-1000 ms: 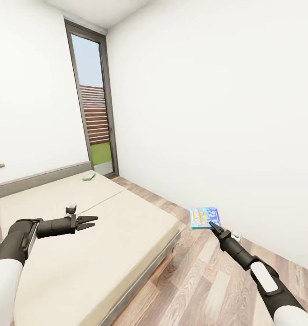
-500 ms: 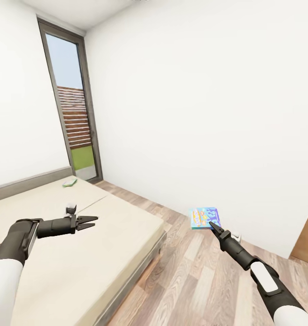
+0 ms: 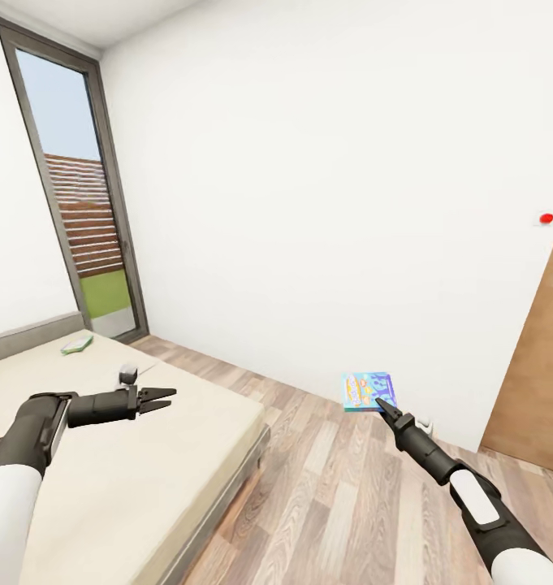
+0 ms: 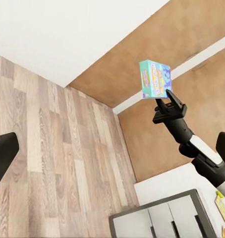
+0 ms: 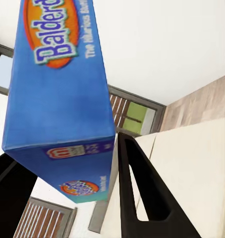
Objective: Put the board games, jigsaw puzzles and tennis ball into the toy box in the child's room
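Observation:
My right gripper (image 3: 383, 404) is shut on the lower edge of a blue board game (image 3: 369, 391) and holds it upright above the wood floor, near the white wall. In the right wrist view the blue box (image 5: 58, 84) sits between the dark fingers (image 5: 142, 193). The left wrist view shows that same box (image 4: 154, 78) in the right gripper (image 4: 167, 101). My left gripper (image 3: 161, 399) hovers open and empty over the beige bed (image 3: 146, 463). A green-white board game (image 3: 77, 344) lies at the bed's far end by the headboard.
A tall dark-framed window (image 3: 69, 203) stands at the far left behind the bed. A brown wooden door (image 3: 536, 366) is at the right, with a small red dot (image 3: 546, 218) on the wall just left of it. Wood-plank floor (image 3: 341, 504) runs between bed and wall.
The camera has turned right: bed, window and the green-white game have slid left in the picture, and the brown door has come into view. Both arms keep their pose.

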Tool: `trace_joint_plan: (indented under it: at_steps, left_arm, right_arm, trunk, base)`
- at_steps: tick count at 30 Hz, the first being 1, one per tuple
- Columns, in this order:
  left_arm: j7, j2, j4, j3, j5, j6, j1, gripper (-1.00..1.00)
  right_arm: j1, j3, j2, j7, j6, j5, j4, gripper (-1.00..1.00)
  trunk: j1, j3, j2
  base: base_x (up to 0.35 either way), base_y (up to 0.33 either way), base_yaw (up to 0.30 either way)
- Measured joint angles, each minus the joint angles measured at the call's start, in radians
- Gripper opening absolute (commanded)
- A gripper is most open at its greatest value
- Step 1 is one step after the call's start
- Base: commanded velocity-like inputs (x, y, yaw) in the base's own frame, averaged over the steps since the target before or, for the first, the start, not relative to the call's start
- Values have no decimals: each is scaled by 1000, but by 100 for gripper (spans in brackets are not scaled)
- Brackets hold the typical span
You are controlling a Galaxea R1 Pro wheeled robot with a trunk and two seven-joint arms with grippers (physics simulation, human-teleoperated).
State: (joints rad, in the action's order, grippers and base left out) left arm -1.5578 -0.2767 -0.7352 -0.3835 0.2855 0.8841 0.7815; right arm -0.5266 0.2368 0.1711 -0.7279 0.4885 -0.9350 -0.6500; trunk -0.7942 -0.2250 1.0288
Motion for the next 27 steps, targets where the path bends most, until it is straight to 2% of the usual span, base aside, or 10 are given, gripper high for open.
trace_joint_plan:
  at_steps: [8,11,17,27]
  left_arm:
    - [-2,-1,0,0,0,0,0,100]
    - [-1,-1,0,0,0,0,0,100]
    - [0,0,0,2,0,0,0,100]
    - [1,0,0,2,0,0,0,100]
  right_arm:
    - [0,1,0,0,0,0,1,-100]
    - [0,9,0,0,1,-2,3,-100]
    - [0,53,0,1,1,-2,18,-100]
    - [0,61,-1,2,1,-2,26,-100]
  trunk:
    - [0,7,0]
    - [0,10,0]
    - [0,15,0]
    - [0,25,0]
  base:
    - [154,-168,-247]
    - [18,-42,-247]
    - [3,-8,-247]
    - [0,-1,-247]
